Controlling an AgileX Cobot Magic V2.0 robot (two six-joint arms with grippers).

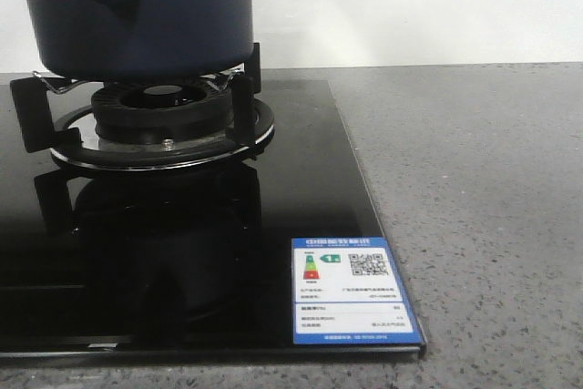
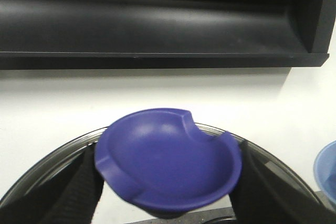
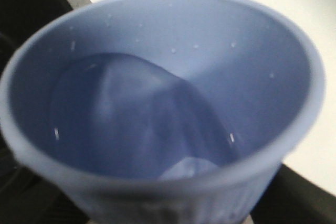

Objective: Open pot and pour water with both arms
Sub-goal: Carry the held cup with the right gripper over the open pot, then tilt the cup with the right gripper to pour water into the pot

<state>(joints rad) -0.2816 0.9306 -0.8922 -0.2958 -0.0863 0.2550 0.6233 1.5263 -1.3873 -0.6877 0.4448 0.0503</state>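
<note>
The dark navy pot (image 1: 146, 15) stands on the gas burner (image 1: 159, 111) at the far left of the front view; its top is cut off by the frame. Neither arm shows there. In the left wrist view my left gripper (image 2: 168, 192) is shut on the blue knob (image 2: 168, 156) of a clear lid with a steel rim (image 2: 68, 148), held up before the white wall. My right gripper (image 3: 168, 205) holds a pale-blue cup (image 3: 262, 77), its fingers hidden behind the cup. Clear water (image 3: 136, 124) lies tilted inside, with droplets on the wall.
The burner sits on a black glass hob (image 1: 301, 207) with a blue-and-white label (image 1: 351, 289) at its front right corner. Grey speckled counter (image 1: 483, 207) lies to the right. A black range hood (image 2: 157, 19) hangs above. The cup's edge (image 2: 328, 177) shows beside the lid.
</note>
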